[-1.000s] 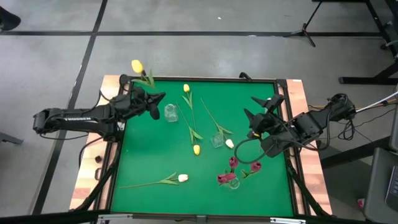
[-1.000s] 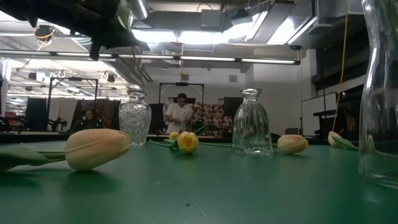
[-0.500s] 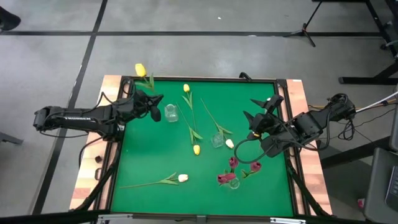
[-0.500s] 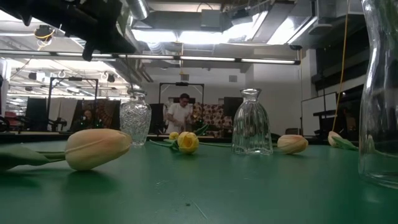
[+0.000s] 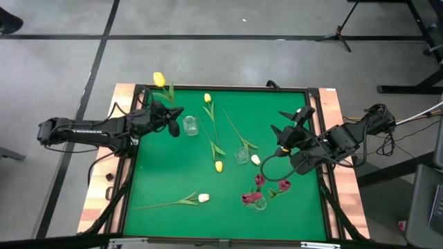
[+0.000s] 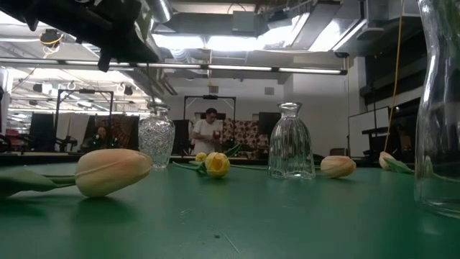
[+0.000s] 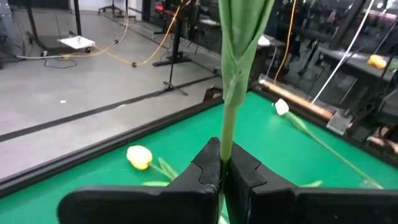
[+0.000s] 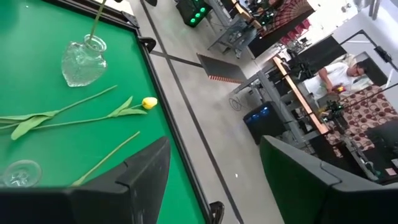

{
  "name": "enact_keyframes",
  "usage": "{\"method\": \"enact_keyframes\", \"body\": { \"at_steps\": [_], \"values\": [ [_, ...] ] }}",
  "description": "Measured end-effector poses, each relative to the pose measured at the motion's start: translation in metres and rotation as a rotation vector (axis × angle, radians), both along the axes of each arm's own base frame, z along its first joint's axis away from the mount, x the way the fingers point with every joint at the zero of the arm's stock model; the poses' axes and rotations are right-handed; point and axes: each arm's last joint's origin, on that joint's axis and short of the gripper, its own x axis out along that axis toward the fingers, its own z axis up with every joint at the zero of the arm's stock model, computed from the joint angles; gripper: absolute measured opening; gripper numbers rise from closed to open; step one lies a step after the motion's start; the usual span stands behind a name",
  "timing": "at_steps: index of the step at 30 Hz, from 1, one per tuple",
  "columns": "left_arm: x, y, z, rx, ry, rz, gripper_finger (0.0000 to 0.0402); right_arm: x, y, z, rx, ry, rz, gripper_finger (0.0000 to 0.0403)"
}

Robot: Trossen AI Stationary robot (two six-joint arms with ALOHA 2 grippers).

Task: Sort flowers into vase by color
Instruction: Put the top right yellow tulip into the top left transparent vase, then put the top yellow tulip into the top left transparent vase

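Note:
My left gripper (image 5: 174, 117) (image 7: 222, 169) is shut on a yellow tulip (image 5: 159, 79) at the table's far left, beside a small glass vase (image 5: 190, 126). In the right wrist view a thin stem (image 8: 97, 22) rises from that vase's mouth (image 8: 93, 42). My right gripper (image 5: 282, 124) (image 8: 214, 174) hangs open at the right, holding nothing. Two yellow tulips (image 5: 219, 167) (image 5: 207, 98) and two cream ones (image 5: 255, 160) (image 5: 203, 198) lie flat on the green mat. Dark red tulips (image 5: 259, 181) stand in a near-right vase (image 5: 260, 203). My left gripper pinches the yellow tulip's green stem (image 7: 224, 146) between its two fingers, below the leaves (image 7: 239, 37). The fingers come roughly level from the table's left and lie across the stem. The tulip is lifted and slanted, its head over the table's far left edge.
A third, empty glass vase (image 5: 241, 156) stands mid-table among the loose stems. The low view shows two vases (image 6: 156, 137) (image 6: 290, 142) far off and one close at the right (image 6: 438, 108). A person (image 6: 209, 132) stands in the room beyond. A black rim (image 5: 331, 111) frames the mat.
My left gripper has rolled slightly in place, staying shut on the stem. The yellow tulip's head has swung a little toward the table's right and near side. My right gripper has kept still and open.

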Motion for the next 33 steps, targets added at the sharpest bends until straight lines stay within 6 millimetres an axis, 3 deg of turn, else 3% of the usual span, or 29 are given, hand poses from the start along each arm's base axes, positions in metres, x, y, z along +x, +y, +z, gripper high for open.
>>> {"method": "enact_keyframes", "body": {
  "at_steps": [18,33],
  "values": [
    [0.003,0.000,-0.013,0.021,0.152,-0.013,0.0109,0.001,0.002,-0.001,0.076,0.009,0.029,0.0250],
    [-0.007,0.000,-0.031,-0.081,0.307,0.050,0.0117,0.003,0.003,0.000,0.095,-0.027,0.029,0.0250]
  ]
}}
